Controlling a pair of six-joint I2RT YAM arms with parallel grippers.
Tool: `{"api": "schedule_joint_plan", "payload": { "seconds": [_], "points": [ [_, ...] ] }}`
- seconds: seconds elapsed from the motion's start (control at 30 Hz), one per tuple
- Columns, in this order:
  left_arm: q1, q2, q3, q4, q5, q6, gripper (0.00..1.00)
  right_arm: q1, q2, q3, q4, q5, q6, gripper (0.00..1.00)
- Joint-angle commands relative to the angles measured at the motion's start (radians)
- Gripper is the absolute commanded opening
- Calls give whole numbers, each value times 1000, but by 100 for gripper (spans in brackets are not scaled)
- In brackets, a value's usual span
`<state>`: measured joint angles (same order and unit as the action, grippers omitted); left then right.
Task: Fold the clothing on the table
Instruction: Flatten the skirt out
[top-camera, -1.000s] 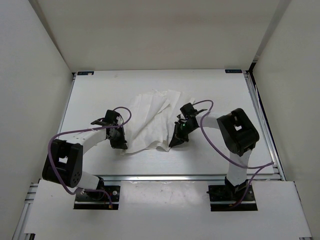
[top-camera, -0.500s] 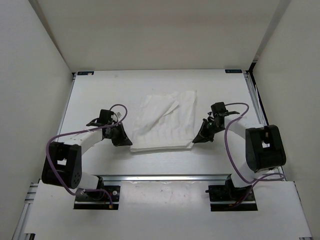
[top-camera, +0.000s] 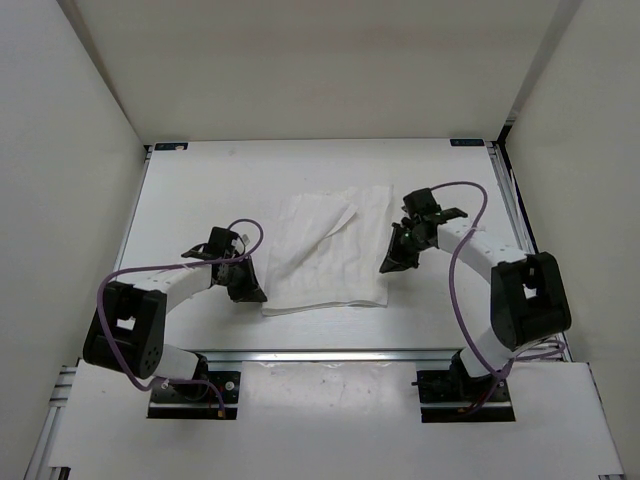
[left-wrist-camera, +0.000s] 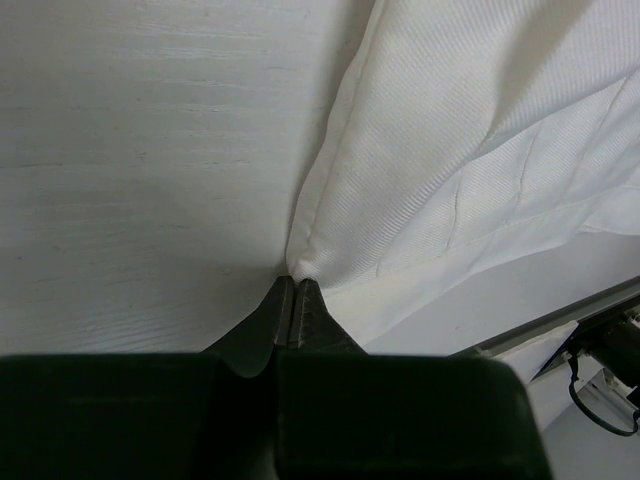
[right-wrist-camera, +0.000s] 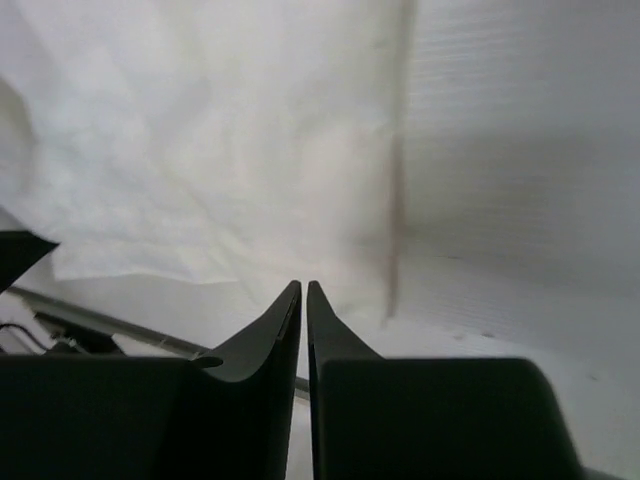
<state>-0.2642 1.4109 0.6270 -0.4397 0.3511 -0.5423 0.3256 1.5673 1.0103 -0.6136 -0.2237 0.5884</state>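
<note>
Top external view: your thin, creased white fabric clothing (top-camera: 330, 250) lies part-folded, mid flat white table (top-camera: 190, 190).
Left gripper (top-camera: 252, 292) closed at its near-left corner, hold unclear; right gripper (top-camera: 390, 266) closed, empty. I'd have you regrasp an edge next.

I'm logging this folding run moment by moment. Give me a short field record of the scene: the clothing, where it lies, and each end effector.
clothing: white, lying flat in a rough rectangle, with a diagonal fold across it
table: white, with the clothing near its middle
left end effector: shut, tips at the clothing's near-left corner; whether it pinches the fabric cannot be told
right end effector: jaws shut with nothing between them, at the clothing's right edge
</note>
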Motion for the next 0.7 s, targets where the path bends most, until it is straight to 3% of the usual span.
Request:
{"api": "schedule_joint_plan", "payload": {
  "seconds": [0.0,0.13,0.4,0.53,0.63,0.67],
  "points": [
    [10,3,-13,7,-17,13,0,41,60,8,100,-129,31,9],
    [13,0,-10,6,-21,18,0,41,118,-47,179,-238,25,7],
    [33,-3,-9,-10,-32,38,0,-5,142,-150,120,-178,-8,6],
    [34,3,-7,-5,-31,36,0,-39,67,-131,55,-123,-53,8],
    [31,5,-4,-4,-29,35,0,-68,-41,-130,25,-92,-64,29],
    [28,2,-10,-1,-23,35,0,-82,-76,-144,17,-92,-73,32]
  ]
}}
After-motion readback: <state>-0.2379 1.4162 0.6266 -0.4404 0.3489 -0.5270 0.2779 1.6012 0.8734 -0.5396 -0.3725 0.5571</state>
